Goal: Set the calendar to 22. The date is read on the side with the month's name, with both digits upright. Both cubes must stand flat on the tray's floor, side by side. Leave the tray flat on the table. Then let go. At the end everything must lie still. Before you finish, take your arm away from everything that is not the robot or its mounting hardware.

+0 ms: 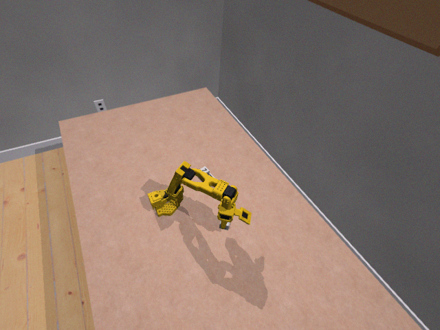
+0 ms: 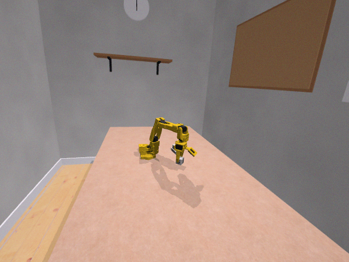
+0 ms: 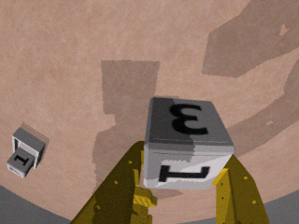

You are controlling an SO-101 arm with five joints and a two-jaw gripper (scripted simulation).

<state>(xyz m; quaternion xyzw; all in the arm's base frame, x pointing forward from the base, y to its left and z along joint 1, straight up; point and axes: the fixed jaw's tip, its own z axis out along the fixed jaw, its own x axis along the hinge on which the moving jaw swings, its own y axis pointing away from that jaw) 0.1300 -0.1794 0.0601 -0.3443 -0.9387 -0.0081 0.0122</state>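
Note:
My gripper (image 3: 183,177) (image 1: 225,225) (image 2: 180,161) is shut on a grey date cube (image 3: 187,126) and points down, holding it a little above the table. In the wrist view the cube shows a 3 on its far face and a 1 on the face towards the camera. The small grey tray (image 3: 30,137) (image 2: 172,149) stands apart from it, at the left edge of the wrist view and mostly hidden behind the arm in the top and exterior views. A second grey cube (image 3: 19,162) showing a 1 sits in the tray.
The arm's yellow base (image 1: 163,203) (image 2: 146,151) stands near the middle of the long brown table (image 1: 141,269). The table's right edge runs along the grey wall (image 1: 337,124). Wooden floor (image 1: 31,248) lies to the left.

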